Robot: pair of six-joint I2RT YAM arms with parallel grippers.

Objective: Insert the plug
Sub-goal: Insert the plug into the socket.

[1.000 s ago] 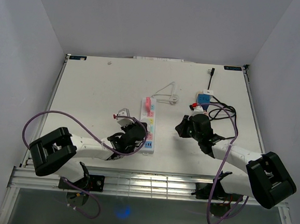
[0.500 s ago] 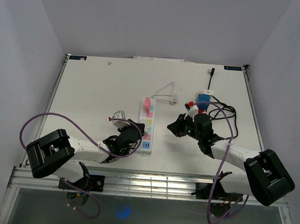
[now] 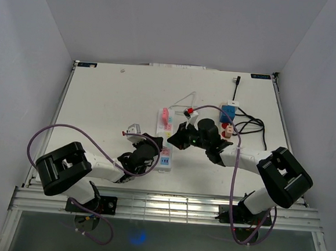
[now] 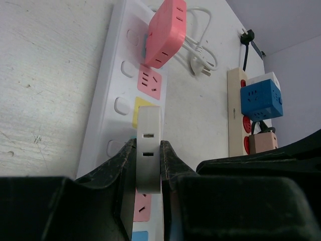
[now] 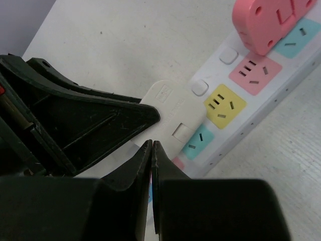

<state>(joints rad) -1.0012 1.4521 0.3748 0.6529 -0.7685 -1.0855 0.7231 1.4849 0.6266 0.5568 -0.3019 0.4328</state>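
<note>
Plug [image 4: 149, 143] clamped by left gripper [image 4: 148, 159] over power strip [image 4: 116, 83] (right gripper [image 5: 152, 148] closed).

On the white table [image 3: 106, 97], a blue cube adapter [image 4: 261, 98] sits on a beige strip [image 4: 234, 118]; a black plug [image 4: 245, 34] and a looped white cord [image 4: 203, 37] lie nearby.

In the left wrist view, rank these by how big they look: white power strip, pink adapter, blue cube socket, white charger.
1. white power strip
2. pink adapter and white charger: look alike; the charger is nearest the camera and partly hidden, so unranked
3. blue cube socket
</note>
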